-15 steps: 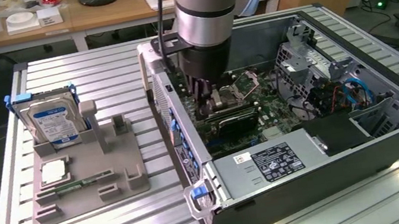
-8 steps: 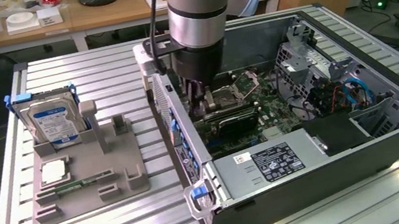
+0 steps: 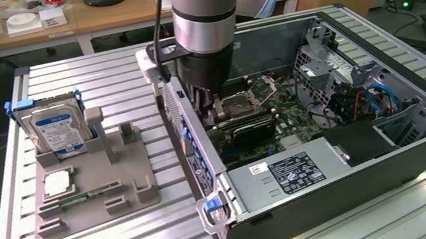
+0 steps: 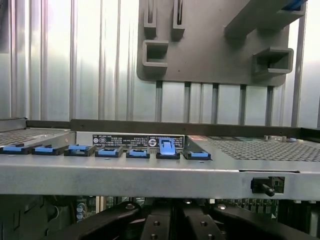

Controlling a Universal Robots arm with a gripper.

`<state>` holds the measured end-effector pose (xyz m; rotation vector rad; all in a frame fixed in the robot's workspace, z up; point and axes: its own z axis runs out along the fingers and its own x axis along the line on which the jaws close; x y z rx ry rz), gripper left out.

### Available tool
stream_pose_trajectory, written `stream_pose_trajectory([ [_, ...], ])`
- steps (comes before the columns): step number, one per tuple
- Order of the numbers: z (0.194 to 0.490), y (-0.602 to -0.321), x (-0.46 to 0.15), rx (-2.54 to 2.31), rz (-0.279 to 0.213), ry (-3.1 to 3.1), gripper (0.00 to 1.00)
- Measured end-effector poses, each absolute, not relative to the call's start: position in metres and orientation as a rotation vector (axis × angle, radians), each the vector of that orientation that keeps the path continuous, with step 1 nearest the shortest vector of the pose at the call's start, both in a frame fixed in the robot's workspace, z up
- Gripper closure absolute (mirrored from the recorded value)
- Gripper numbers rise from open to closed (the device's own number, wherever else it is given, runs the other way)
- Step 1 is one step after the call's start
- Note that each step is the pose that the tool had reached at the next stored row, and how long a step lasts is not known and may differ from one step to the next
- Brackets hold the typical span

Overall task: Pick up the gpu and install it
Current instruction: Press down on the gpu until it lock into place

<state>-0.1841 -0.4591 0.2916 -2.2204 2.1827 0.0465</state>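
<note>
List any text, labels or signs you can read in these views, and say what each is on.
None is legible enough to quote.
Hard drive: blue-and-white label, print too small.
Power supply: black rating label plus a small white sticker, print too small.
Computer case rear edge: black label with white print and round marks, seen upside down, too blurred.

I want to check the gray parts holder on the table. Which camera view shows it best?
The exterior view: the gray parts holder is seen whole, with the hard drive standing in it. The wrist view gives one part of the holder, with empty slots, beyond the computer case's wall.
</note>
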Motion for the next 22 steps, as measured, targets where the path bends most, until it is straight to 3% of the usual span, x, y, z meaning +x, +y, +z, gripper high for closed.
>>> stream_pose_trajectory([
  [22, 0.267, -0.454, -0.167, -2.222, 0.046, 2.180, 0.89],
])
